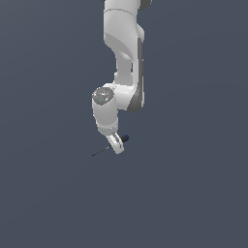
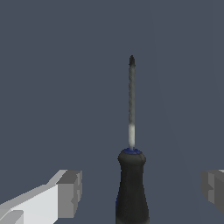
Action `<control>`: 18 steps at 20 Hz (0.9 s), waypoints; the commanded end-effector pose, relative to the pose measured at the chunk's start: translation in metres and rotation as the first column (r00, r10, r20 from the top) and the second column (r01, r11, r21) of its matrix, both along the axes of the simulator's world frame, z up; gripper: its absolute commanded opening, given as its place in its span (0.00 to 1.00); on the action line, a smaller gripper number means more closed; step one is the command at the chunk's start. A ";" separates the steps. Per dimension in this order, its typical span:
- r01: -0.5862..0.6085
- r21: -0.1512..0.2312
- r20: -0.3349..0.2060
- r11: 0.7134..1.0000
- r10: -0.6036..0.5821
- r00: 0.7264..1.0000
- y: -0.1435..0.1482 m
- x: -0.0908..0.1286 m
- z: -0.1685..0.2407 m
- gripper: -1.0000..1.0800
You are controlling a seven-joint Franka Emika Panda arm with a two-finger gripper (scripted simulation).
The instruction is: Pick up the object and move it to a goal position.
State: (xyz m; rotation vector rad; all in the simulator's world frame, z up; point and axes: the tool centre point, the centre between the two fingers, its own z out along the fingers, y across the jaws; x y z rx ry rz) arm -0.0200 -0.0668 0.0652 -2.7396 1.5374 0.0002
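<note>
The white Panda arm [image 1: 121,58] reaches down over the plain grey table [image 1: 193,193]. Its claw [image 1: 116,144] stands open, one grey finger [image 2: 70,192] on each side of the screwdriver [image 2: 131,175], not touching its black handle. The screwdriver seems to lie on the table, its thin shaft pointing towards the exterior view's left.

exterior: far, facing arm | wrist: close behind gripper [image 2: 141,192] | shared: screwdriver [image 2: 131,183]
</note>
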 end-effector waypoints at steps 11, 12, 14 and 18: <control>0.005 0.000 0.000 1.000 -0.005 1.000 0.000 -0.001 -0.043 0.96; 0.005 0.000 0.000 1.000 -0.005 1.000 0.000 -0.001 -0.046 0.96; 0.005 0.000 0.000 1.000 -0.005 1.000 0.000 -0.001 -0.049 0.96; 0.005 0.000 0.000 1.000 -0.005 1.000 0.000 0.000 -0.050 0.00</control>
